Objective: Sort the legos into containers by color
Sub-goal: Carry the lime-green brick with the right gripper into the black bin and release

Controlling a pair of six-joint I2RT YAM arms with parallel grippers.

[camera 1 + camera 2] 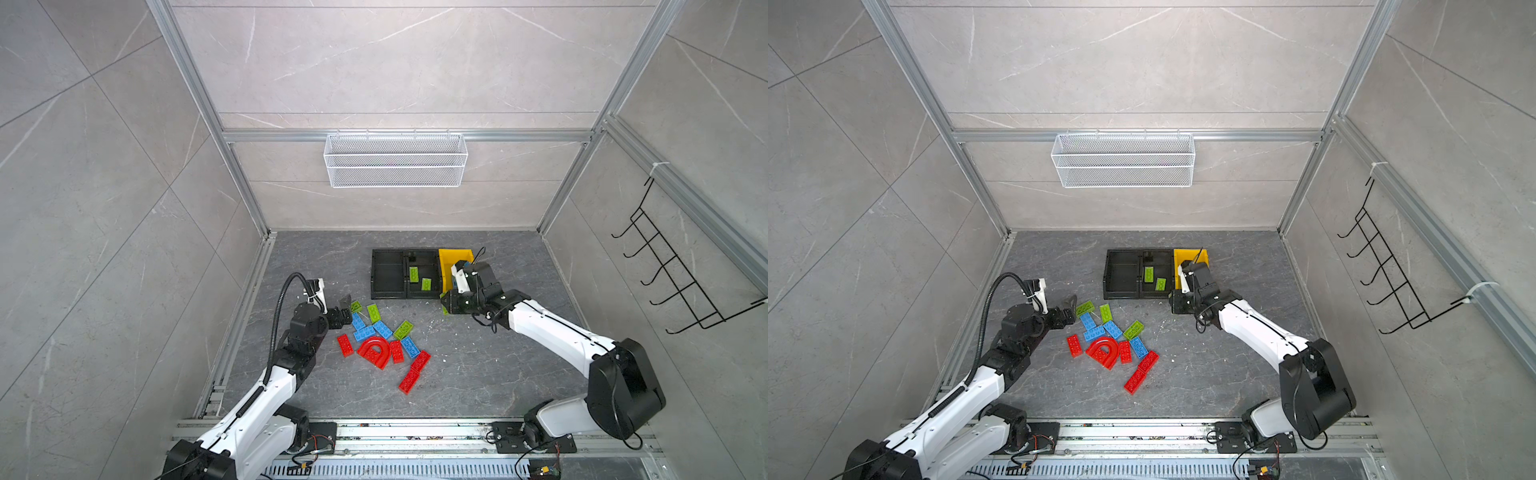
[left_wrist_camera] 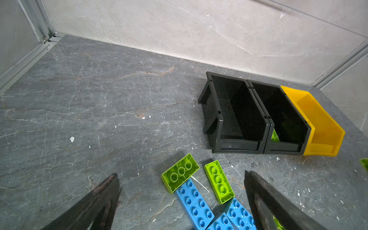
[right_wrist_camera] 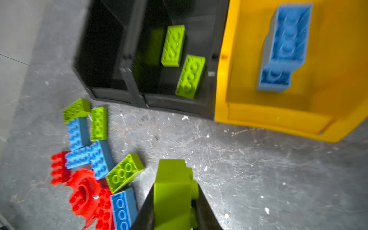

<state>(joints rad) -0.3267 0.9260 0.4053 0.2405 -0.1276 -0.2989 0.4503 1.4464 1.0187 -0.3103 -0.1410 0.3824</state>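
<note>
- Lego bricks (image 1: 382,345) lie loose in a scatter on the grey, veined tabletop (image 1: 478,374), nearest the robot. They are glossy hard plastic with studs, in red, blue and lime green, with one red arch (image 1: 375,352) among them.
- The left gripper (image 1: 344,306) hovers at the far left edge of that scatter, its fingers spread apart and holding nothing.
- The right gripper (image 3: 176,186) is clamped on one green brick (image 3: 171,179). The brick's long side runs along the fingers and points toward the bins.
- Just beyond, the middle black bin (image 3: 175,103) already holds two green bricks (image 3: 173,45). It lies ahead of the held brick and slightly to the robot's left, so a short carry over its low front lip seems to be what is needed. The right arm is much the nearer.
- Joined beside it, the yellow bin (image 3: 278,119) holds two blue bricks (image 3: 284,49).
- The left black bin (image 3: 99,59) looks empty.
</note>
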